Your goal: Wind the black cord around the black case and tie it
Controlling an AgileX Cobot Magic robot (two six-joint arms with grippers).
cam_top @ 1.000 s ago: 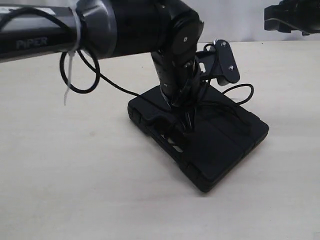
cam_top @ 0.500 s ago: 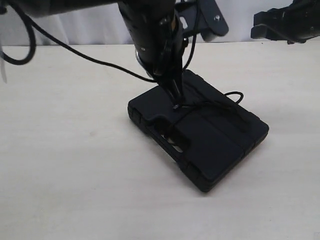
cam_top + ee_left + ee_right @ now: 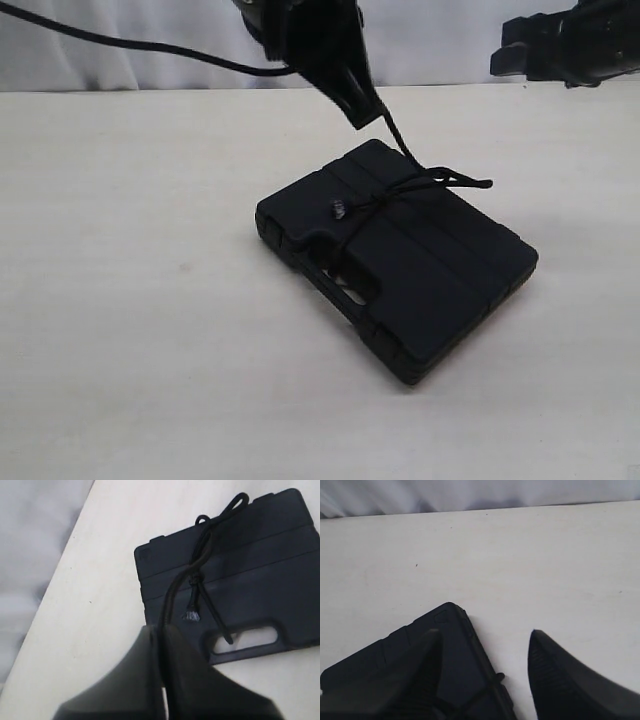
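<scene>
Black cord (image 3: 395, 195) crosses the lid of the black case (image 3: 440, 290), which lies flat mid-table, and a knot (image 3: 196, 577) sits on top with the frayed end (image 3: 191, 615) beside it. Your left gripper (image 3: 161, 630), raised at the case's 12 o'clock, is clamped on one taut strand. Your right gripper (image 3: 484, 635) hangs at 2 o'clock, jaws apart and empty. I'd judge the wrap done; what's left is snugging the knot and letting go.
</scene>
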